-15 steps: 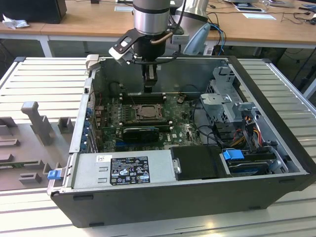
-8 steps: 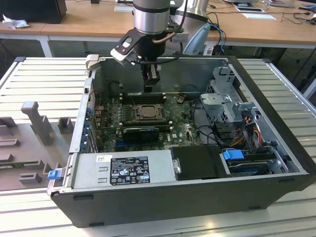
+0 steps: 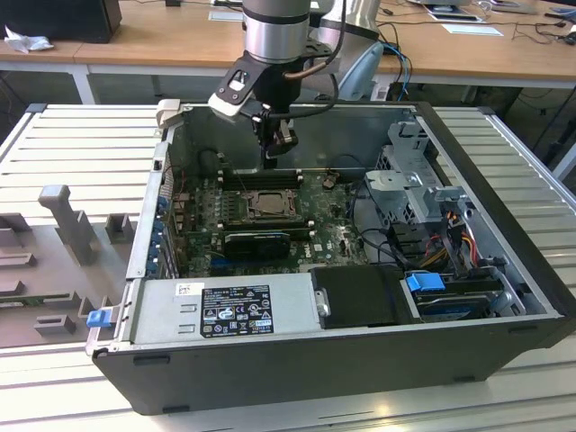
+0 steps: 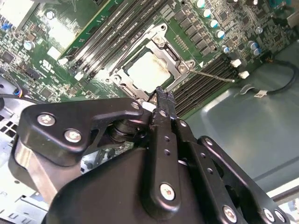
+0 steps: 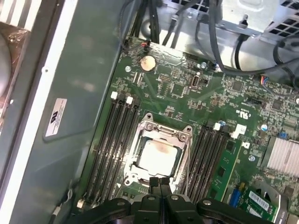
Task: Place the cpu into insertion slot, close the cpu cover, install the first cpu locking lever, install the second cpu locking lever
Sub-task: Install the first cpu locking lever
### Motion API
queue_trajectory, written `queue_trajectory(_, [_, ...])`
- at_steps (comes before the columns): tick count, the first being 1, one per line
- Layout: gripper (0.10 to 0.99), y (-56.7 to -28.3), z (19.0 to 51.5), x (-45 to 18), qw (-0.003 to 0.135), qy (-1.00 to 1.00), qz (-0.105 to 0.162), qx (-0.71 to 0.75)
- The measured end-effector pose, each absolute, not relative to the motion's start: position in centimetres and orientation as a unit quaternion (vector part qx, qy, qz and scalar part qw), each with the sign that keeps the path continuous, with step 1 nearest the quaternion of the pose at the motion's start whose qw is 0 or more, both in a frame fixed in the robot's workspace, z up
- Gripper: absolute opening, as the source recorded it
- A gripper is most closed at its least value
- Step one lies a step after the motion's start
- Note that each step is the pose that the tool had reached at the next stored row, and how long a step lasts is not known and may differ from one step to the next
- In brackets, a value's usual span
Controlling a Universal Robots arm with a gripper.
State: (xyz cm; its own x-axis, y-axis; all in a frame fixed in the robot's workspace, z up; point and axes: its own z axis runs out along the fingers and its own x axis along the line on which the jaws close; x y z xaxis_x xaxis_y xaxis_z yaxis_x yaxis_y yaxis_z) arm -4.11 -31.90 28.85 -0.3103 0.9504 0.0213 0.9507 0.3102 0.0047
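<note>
The cpu (image 5: 158,155) lies flat in the insertion slot (image 3: 270,205) in the middle of the green motherboard, pale top up. The cpu cover (image 5: 164,129), a metal frame, lies down around it, and the chip (image 4: 147,70) shows through its window. A thin metal lever rod (image 4: 215,75) sticks out sideways from one corner of the socket over the memory slots. My gripper (image 3: 270,160) hangs well above the board, over the socket area. Its black fingertips (image 4: 163,93) are pressed together and hold nothing. They hang in the air above the frame (image 5: 160,182), not on the chip.
Long black memory slots (image 5: 110,144) run along both sides of the socket. A coin battery (image 5: 147,62) and cables lie further off. The case wall (image 3: 153,180) is at the exterior view's left. The drive cage (image 3: 409,175) and the power supply (image 3: 234,310) are at the right and front.
</note>
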Motion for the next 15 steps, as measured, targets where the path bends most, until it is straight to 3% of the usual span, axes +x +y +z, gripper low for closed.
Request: queue_trajectory(15, [0.106, -31.91, 28.85, -4.11, 0.008, -0.847, -0.008, -0.531])
